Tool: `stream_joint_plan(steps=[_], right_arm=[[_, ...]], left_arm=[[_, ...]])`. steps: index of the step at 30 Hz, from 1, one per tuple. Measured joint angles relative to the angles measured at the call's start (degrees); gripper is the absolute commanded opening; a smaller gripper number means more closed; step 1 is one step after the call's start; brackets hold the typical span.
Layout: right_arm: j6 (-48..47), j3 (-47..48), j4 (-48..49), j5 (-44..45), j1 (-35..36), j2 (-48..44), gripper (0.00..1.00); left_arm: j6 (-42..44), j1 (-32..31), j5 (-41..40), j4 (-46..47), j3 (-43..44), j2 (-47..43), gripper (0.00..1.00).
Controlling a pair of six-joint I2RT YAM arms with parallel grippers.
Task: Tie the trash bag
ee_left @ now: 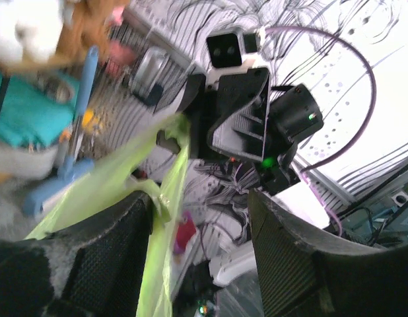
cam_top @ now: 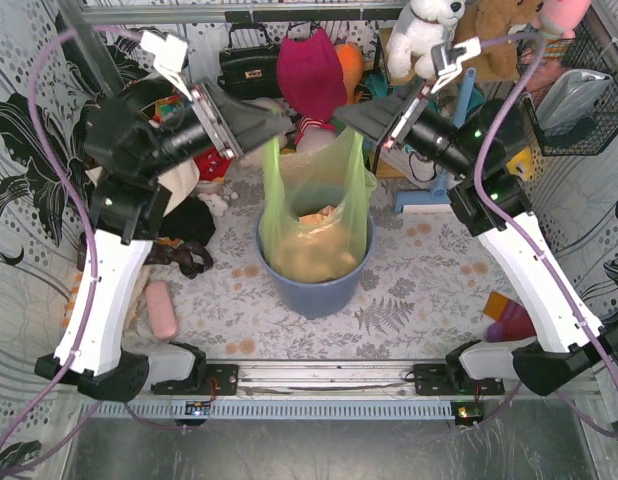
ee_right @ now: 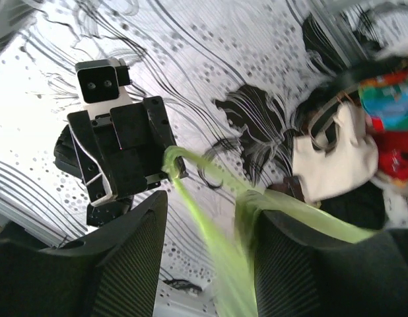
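The trash bag (cam_top: 314, 215), thin lime-green film with brown paper showing through, sits in the round blue-grey bin (cam_top: 317, 285) at the table's middle. Its top is drawn up into two corners. My left gripper (cam_top: 272, 130) is at the left corner and my right gripper (cam_top: 351, 120) at the right one. In the left wrist view the left gripper (ee_left: 201, 198) stands open, and the bag's film (ee_left: 168, 218) is hooked over one fingertip (ee_left: 141, 211). The right gripper (ee_right: 204, 198) is open too, with a strip of the bag (ee_right: 217, 244) draped over its right finger (ee_right: 303, 257).
A pink oblong thing (cam_top: 161, 308) lies at the front left and a purple and orange toy (cam_top: 509, 320) at the front right. Along the back are a black handbag (cam_top: 249, 65), plush toys (cam_top: 429, 30) and a cream tote bag (ee_right: 333, 158). A wire basket (cam_top: 579, 100) hangs at the right.
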Motion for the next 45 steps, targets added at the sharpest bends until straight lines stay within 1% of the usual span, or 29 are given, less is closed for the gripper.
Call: stream_joint_plan(steps=[3, 4, 5, 7, 9, 10, 14, 17, 20, 24, 28, 31, 35, 41, 45], right_arm=[[-0.5, 9.8, -2.8, -0.8, 0.0, 3.3, 0.5], [-0.7, 12.4, -3.4, -0.9, 0.0, 4.0, 0.49], [-1.1, 14.7, -3.7, -1.1, 0.0, 4.6, 0.49], [-1.7, 17.0, -4.3, -1.0, 0.0, 4.6, 0.49], [-2.0, 16.8, -4.5, -1.0, 0.0, 3.7, 0.49], [-2.2, 15.7, -4.5, -1.0, 0.0, 3.0, 0.49], [-2.6, 7.1, -4.6, 0.5, 0.0, -0.8, 0.48], [-2.9, 1.6, -4.7, 2.0, 0.0, -2.2, 0.48], [-3.0, -0.8, -5.6, 3.1, 0.0, -2.3, 0.47], [-3.0, 0.2, -6.6, 3.5, 0.0, -1.7, 0.46], [-3.3, 8.7, -7.6, 3.1, 0.0, 1.8, 0.46], [-3.5, 11.3, -7.8, 2.6, 0.0, 2.5, 0.47], [-3.5, 10.9, -7.8, 2.7, 0.0, 2.3, 0.47], [-3.7, 5.3, -7.9, 3.1, 0.0, -0.6, 0.47], [-3.7, 1.7, -7.9, 3.7, 0.0, -2.2, 0.47]], left_arm=[[1.2, 0.3, 0.8, -3.7, 14.2, 5.9, 0.65], [1.5, 0.5, 0.9, -4.2, 17.5, 7.0, 0.65], [1.8, 0.5, 0.9, -4.3, 19.9, 7.5, 0.65], [2.1, 0.6, 0.9, -4.3, 21.2, 6.8, 0.65], [2.3, 0.8, 0.8, -3.9, 19.8, 5.1, 0.65], [2.3, 0.8, 0.5, -3.4, 17.6, 3.7, 0.65], [0.7, 0.9, 0.0, 0.3, 5.6, -1.4, 0.65], [-1.2, 0.9, -0.2, 3.3, -0.3, -2.4, 0.66], [-2.8, 0.9, -0.3, 4.1, -3.3, -1.7, 0.67], [-4.3, 0.9, -0.3, 4.7, -2.3, 0.0, 0.71], [-5.8, 1.1, 1.0, 6.2, 4.5, 3.3, 0.73], [-5.8, 1.1, 2.3, 6.7, 7.1, 4.2, 0.74], [-2.6, 1.1, 2.6, 2.8, 7.0, 3.6, 0.75], [3.3, 1.2, 0.4, -5.1, 2.8, 0.5, 0.8], [6.0, 1.2, -1.2, -8.0, 0.9, -1.0, 0.81]])
